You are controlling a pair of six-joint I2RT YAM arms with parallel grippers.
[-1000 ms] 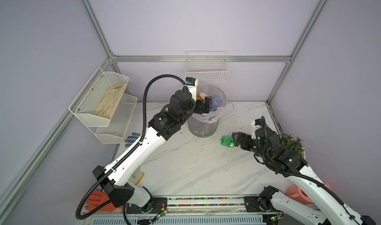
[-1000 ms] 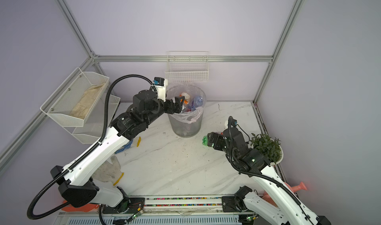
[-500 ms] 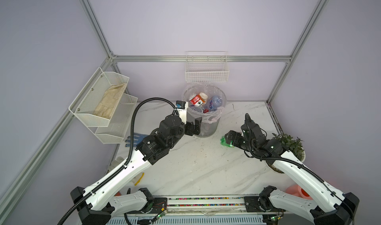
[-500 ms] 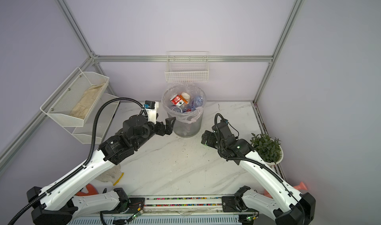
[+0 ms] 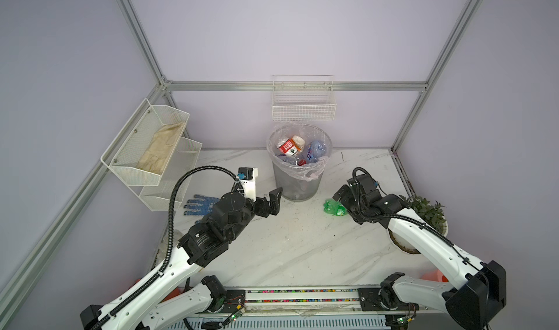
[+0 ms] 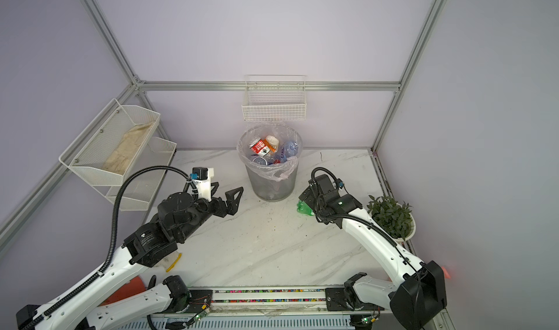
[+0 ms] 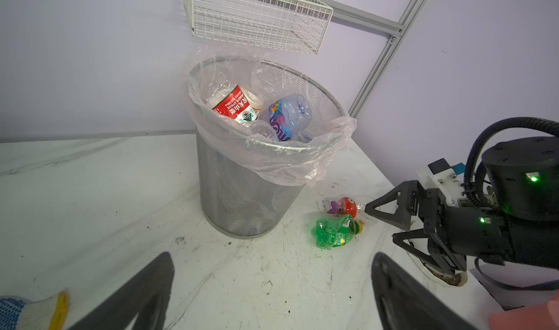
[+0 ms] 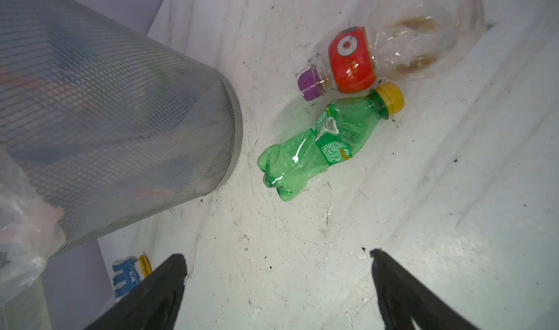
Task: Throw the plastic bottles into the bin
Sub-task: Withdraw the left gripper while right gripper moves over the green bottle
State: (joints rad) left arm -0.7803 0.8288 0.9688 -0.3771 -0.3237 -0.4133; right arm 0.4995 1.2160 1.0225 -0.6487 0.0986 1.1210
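Note:
The bin (image 5: 298,183) (image 6: 270,183) (image 7: 242,198) stands at the back middle of the table. Several plastic bottles lie in it, a red-labelled one (image 5: 289,145) (image 7: 236,104) and a blue one (image 5: 314,150) (image 7: 287,116) on top. To its right a crushed green bottle (image 5: 332,207) (image 6: 305,208) (image 8: 317,144) lies on the table, beside a clear bottle (image 7: 344,206) (image 8: 378,56) with a red label and purple cap. My right gripper (image 5: 340,195) (image 8: 276,252) hovers open just over these two. My left gripper (image 6: 228,189) (image 7: 272,256) is open and empty, left of the bin.
A blue-dotted glove (image 5: 199,204) lies under my left arm. White wire baskets hang on the back wall (image 5: 302,107) and the left wall (image 5: 151,150). A potted plant (image 5: 426,213) stands at the table's right edge, behind my right arm.
My left arm pulled back from above the bin and down to its left, empty, and the red-labelled bottle now lies in the bin. My right arm dropped lower, its gripper still by the green bottle.

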